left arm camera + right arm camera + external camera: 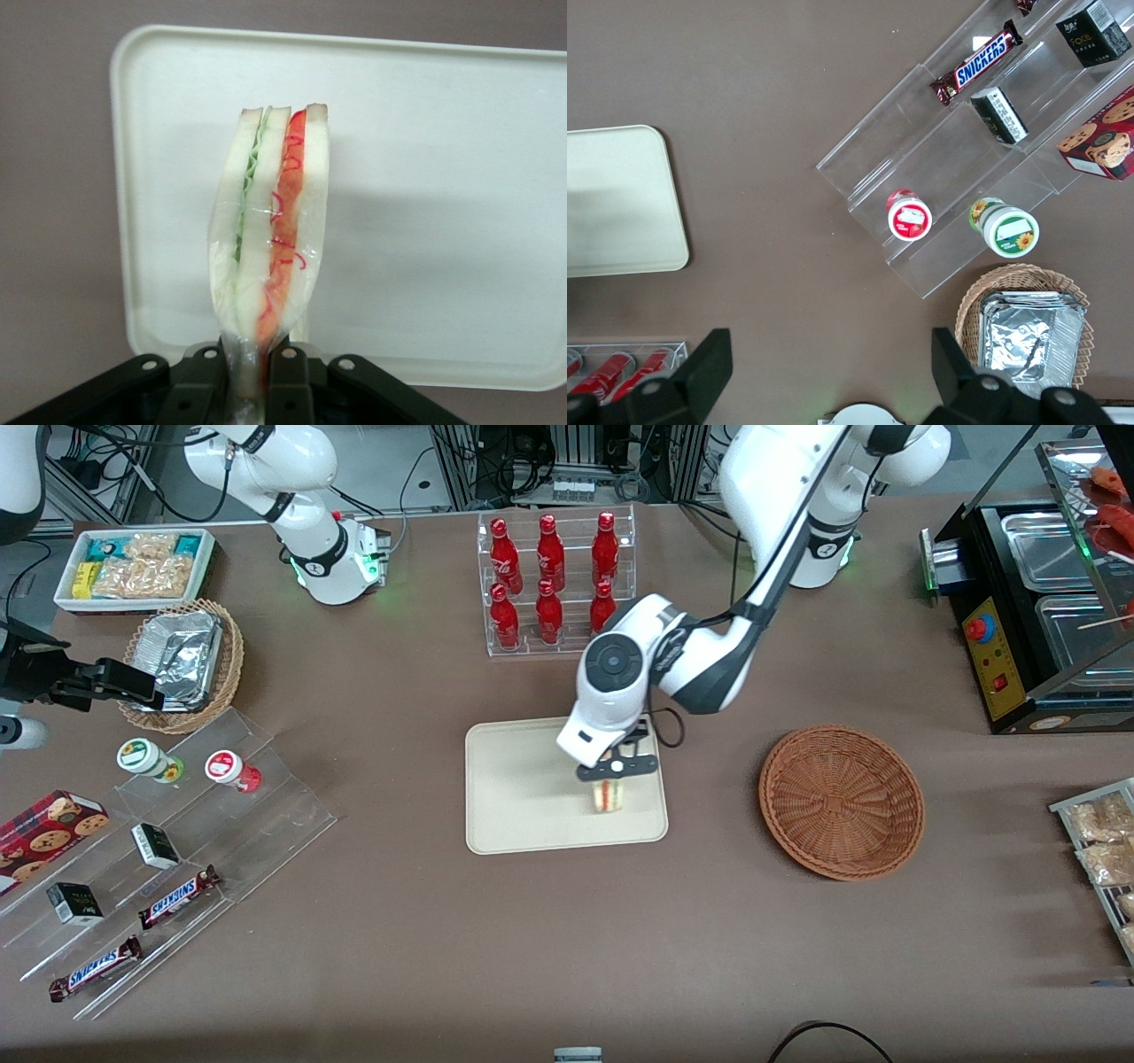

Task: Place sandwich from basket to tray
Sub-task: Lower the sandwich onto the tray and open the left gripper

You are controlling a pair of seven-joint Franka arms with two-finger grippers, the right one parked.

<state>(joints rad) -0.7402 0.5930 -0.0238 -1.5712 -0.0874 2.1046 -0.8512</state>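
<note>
Cream-beige tray [523, 797] lies under the gripper [611, 772], which pinches the wrapped sandwich [270, 239] upright; the wicker basket [842, 802] sits at its three o'clock.

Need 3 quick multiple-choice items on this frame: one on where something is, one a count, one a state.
1. Where is the sandwich?
A. in the basket
B. over the tray, in the gripper
C. on the bare table

2. How many red bottles stand in the clear rack?
A. four
B. six
C. eight

3. What state is the basket in?
A. empty
B. holding foil
C. tipped over

Answers:
1. B: the gripper is shut on the sandwich's wrapped end above the tray, as the wrist view shows.
2. B: two rows of three.
3. A: only bare wicker shows inside it, upright on the table.
</note>
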